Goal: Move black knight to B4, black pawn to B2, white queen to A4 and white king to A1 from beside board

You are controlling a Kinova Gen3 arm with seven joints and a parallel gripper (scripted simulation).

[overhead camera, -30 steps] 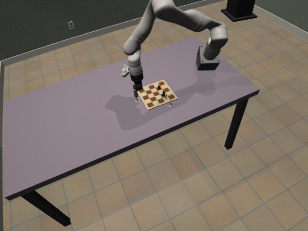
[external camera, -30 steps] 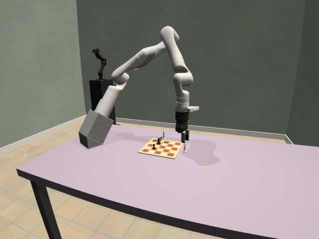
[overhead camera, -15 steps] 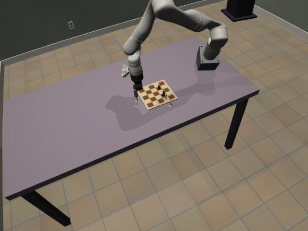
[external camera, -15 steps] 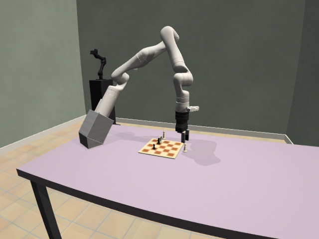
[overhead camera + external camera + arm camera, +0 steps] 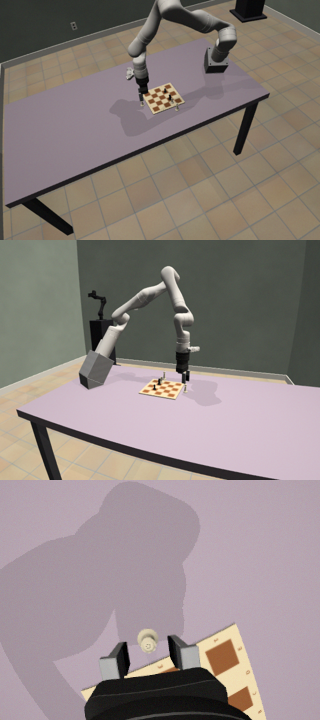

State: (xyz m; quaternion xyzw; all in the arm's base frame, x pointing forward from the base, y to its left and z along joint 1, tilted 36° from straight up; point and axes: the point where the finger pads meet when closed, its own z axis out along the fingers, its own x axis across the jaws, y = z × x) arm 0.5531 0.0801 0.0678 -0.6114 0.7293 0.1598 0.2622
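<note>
White chess piece (image 5: pixel 142 104) (image 5: pixel 185 389) (image 5: pixel 148 641) stood upright just beside the board (image 5: pixel 162 97) (image 5: pixel 162 389) (image 5: pixel 200 656) | gripper (image 5: pixel 141 97) (image 5: pixel 185 381) (image 5: pixel 148 650) was open, holding nothing, near it | black pawn (image 5: pixel 165 90) (image 5: pixel 154 387) and black knight (image 5: pixel 169 97) (image 5: pixel 159 381) stood on the board

Wrist view: the gripper's black housing (image 5: pixel 155 695) hides much of the board (image 5: pixel 225 635); the lower edge crops both. Top view: we find the edge lettering too small to read.

We see dark green walls (image 5: pixel 38 28) (image 5: pixel 219 304) above a tan tiled floor (image 5: pixel 160 186) (image 5: pixel 85 459), a mauve-topped table (image 5: pixel 77 144) (image 5: pixel 180 431) (image 5: pixel 270 545) standing on black legs (image 5: pixel 246 126) (image 5: pixel 46 449).
</note>
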